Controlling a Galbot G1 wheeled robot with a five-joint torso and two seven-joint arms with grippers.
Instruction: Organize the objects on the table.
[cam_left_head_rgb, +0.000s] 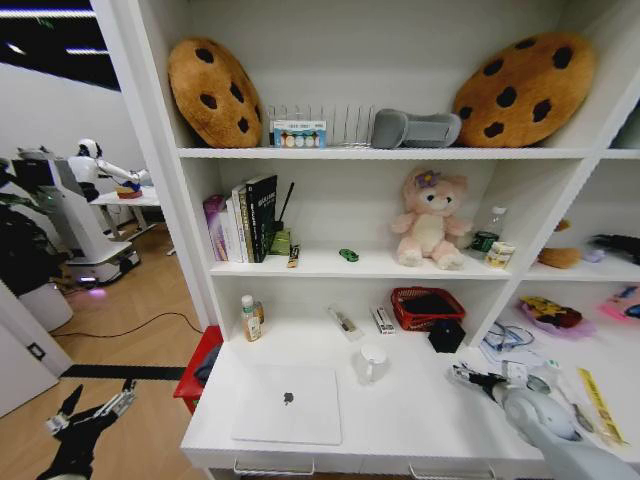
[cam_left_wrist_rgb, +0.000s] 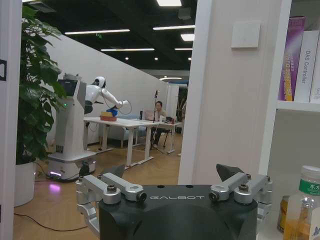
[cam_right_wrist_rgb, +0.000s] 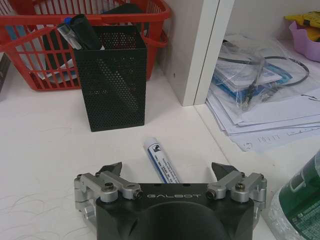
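On the white table lie a shut silver laptop and a white mug. My right gripper hovers low over the table's right part, open. Between its fingers a white and blue marker lies flat on the table, untouched. Just beyond it stands a black mesh pen holder with pens in it. A yellow strip lies at the far right. My left gripper hangs open off the table's left side, over the floor, empty.
A red basket stands behind the pen holder. Papers and a bagged cable lie right of the shelf's divider. A drink bottle stands at the back left. A green bottle is close beside my right gripper.
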